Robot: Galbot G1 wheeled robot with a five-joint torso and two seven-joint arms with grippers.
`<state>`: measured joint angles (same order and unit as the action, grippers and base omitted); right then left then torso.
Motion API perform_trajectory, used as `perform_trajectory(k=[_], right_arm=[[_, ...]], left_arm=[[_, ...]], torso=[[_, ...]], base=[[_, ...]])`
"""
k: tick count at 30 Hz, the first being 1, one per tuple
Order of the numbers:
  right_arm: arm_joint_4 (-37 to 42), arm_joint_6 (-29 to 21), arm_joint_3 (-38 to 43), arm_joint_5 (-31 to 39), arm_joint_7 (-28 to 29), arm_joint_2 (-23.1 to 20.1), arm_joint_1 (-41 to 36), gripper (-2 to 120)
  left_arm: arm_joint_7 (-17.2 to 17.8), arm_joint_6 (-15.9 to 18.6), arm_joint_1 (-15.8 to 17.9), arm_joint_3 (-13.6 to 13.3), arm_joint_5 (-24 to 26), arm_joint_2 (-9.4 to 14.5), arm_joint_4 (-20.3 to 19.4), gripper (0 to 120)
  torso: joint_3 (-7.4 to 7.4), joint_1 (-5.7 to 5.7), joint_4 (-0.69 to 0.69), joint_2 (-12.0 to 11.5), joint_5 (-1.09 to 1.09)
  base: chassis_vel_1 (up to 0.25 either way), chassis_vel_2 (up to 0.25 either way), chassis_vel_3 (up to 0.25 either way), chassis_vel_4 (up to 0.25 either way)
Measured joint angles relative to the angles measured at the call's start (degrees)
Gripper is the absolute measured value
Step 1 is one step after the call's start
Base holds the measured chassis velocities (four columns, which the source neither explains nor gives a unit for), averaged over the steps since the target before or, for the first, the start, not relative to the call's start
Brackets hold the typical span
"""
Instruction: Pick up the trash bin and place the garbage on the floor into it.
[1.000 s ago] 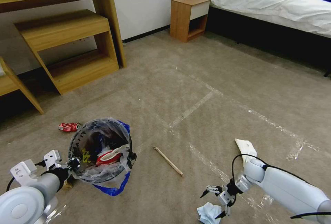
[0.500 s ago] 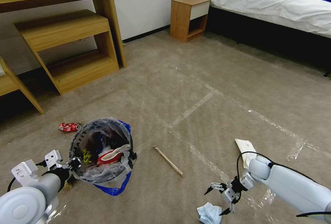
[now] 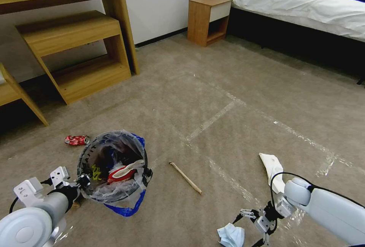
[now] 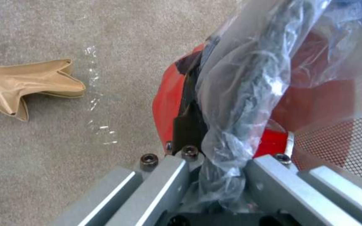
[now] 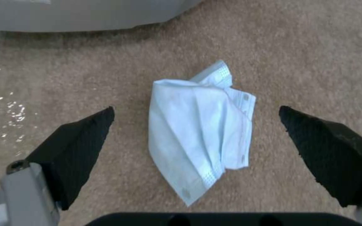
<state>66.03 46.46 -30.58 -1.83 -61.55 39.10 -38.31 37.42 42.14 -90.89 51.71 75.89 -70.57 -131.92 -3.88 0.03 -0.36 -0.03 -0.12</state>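
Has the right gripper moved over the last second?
Yes. The right gripper, open, has moved slightly up, toward the robot and to its right, still over the blue face mask, judged against the unmoved wooden stick.

Matt pile carpet [image 5: 315, 47], soft cloth mask [image 5: 198, 125], glossy plastic bag [image 4: 248, 81].

Beige carpet [image 3: 235, 72] crossed by shiny tape lines [image 3: 213, 119] is covering the room. Wooden shelving [image 3: 76, 45] and nightstand [image 3: 208, 19] are standing against the white wall [image 3: 159, 3]; white-sheeted bed [image 3: 304, 3] is sitting alongside.
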Motion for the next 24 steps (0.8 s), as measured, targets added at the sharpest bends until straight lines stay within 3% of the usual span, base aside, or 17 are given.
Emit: perform_trajectory(k=[24], right_arm=[[-8.58,0.00,-0.92,-2.85,0.12,7.12,0.92,100]], left_arm=[[-0.14,0.00,0.22,-0.45,-0.12,-0.15,0.83,0]], torso=[[0.00,0.00,0.00,0.00,0.00]], base=[[0.000,0.000,0.000,0.000]])
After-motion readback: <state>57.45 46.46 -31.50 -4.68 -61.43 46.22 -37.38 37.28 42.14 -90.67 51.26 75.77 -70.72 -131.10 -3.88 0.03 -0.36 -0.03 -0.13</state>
